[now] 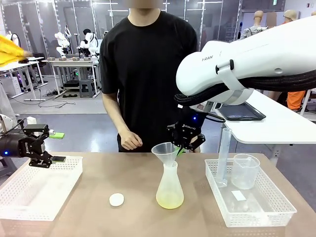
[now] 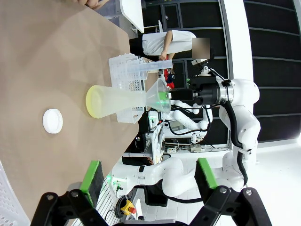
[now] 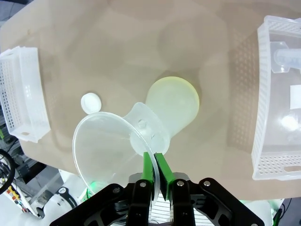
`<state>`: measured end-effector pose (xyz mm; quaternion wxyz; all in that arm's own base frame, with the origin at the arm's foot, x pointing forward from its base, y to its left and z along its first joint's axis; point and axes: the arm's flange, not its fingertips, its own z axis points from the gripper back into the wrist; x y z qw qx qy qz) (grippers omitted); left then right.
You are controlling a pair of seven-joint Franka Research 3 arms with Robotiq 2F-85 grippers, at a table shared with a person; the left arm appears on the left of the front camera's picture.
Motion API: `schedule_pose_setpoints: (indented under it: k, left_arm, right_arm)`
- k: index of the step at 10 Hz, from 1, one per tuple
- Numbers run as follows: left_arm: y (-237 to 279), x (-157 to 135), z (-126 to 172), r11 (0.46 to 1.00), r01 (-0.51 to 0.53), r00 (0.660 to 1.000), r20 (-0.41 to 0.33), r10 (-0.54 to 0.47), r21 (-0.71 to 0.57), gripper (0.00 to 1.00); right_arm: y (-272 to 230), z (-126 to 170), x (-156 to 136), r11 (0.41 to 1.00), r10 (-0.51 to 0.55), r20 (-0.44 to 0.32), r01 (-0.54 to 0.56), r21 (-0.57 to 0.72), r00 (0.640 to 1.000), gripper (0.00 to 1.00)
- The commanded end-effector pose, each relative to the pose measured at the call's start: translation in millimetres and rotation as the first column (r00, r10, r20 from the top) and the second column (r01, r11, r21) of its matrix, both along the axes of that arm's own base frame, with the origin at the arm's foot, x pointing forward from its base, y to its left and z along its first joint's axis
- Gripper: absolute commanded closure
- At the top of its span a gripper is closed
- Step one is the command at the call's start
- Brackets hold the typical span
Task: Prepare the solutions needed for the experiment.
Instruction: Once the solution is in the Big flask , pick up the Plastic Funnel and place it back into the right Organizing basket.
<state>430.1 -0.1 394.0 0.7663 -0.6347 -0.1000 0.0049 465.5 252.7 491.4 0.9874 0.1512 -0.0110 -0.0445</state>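
A clear conical flask (image 1: 169,186) stands mid-table with the pale yellow solutions (image 1: 169,200) pooled in its base. A translucent funnel (image 1: 165,149) has its stem in the flask's neck. My right gripper (image 1: 181,147) comes down from behind and is shut on the funnel's rim. In the right wrist view its green pads (image 3: 160,165) pinch the funnel (image 3: 106,146) wall above the flask (image 3: 171,103). My left gripper (image 1: 58,147) hangs open and empty over the left basket. The left wrist view shows the flask (image 2: 117,101) and funnel (image 2: 157,96) well beyond my left gripper (image 2: 148,176).
A white stopper disc (image 1: 116,199) lies left of the flask. A white basket (image 1: 29,195) sits at the left. The right basket (image 1: 256,210) holds a graduated cylinder (image 1: 223,155) and a beaker (image 1: 244,170). A person stands across the table, one hand (image 1: 131,140) near its edge.
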Motion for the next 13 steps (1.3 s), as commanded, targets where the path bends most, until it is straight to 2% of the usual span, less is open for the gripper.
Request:
schedule_pose_setpoints:
  k: [1, 10, 13]
  left_arm:
    - [-1.3, 1.4, 2.1, 1.0, -0.004, 1.0, 0.024, 0.004, -0.029, 0.0]
    - [-1.3, 1.4, 2.1, 1.0, -0.004, 1.0, 0.024, 0.004, -0.029, 0.0]
    - [-1.3, 1.4, 2.1, 1.0, -0.004, 1.0, 0.024, 0.004, -0.029, 0.0]
  right_arm:
    - [-5.6, -3.3, -11.0, 0.999, 0.026, 0.04, -0.028, 0.043, 0.999, 1.0]
    - [-2.8, 30.8, -47.5, 0.993, 0.083, 0.202, -0.098, 0.066, 0.976, 1.0]
    - [-4.3, 43.2, -45.6, 0.993, 0.079, 0.261, -0.098, 0.061, 0.962, 1.0]
